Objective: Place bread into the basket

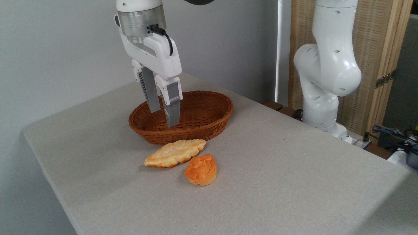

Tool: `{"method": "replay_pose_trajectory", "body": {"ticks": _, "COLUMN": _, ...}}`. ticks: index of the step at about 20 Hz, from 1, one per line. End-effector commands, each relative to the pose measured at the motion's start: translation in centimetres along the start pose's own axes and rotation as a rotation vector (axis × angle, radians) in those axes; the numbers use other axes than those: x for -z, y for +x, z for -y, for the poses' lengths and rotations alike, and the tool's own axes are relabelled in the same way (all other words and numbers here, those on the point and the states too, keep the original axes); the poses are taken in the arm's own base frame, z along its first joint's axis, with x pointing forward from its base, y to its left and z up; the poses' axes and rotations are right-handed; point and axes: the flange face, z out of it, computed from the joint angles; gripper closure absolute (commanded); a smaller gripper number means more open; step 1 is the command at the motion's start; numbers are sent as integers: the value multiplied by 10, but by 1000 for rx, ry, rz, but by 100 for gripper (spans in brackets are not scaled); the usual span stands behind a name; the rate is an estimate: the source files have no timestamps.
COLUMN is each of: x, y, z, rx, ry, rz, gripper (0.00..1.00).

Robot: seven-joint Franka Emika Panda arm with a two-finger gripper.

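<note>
While the gripper [164, 117] is hanging above the basket [214, 122], its fingers are standing fully apart with nothing between them, so I am reading it as released and empty. The bun [200, 169] is lying on the table [294, 169], near side of the basket, just right of the braided loaf [175, 152] and looking almost in touch with its right end.

Step in hand, as I judge it: reaching for the bun. Doing it well is meaning coming nearer and a little right, clearing the basket rim and the loaf, then descending straight over the bun. Jaws are needing to spread wider than the bun and to close across it without nudging the loaf.

The bun is showing deep orange, chunky, roundish, with a knotted, glossy top. The basket is sitting empty.
</note>
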Motion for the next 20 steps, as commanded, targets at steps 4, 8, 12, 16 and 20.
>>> {"method": "replay_pose_trajectory", "body": {"ticks": 4, "x": 8, "y": -2, "z": -1, "rx": 7, "ry": -22, "rz": -2, "gripper": 0}}
{"method": "replay_pose_trajectory", "body": {"ticks": 8, "x": 8, "y": -1, "z": -3, "rx": 3, "ry": -21, "rz": -1, "gripper": 0}}
{"method": "replay_pose_trajectory", "body": {"ticks": 12, "x": 7, "y": -2, "z": -1, "rx": 0, "ry": -23, "rz": 1, "gripper": 0}}
{"method": "replay_pose_trajectory", "body": {"ticks": 16, "x": 4, "y": -4, "z": 1, "rx": 1, "ry": -26, "rz": 6, "gripper": 0}}
{"method": "replay_pose_trajectory", "body": {"ticks": 20, "x": -8, "y": -4, "z": -2, "rx": -3, "ry": -40, "rz": 25, "gripper": 0}}
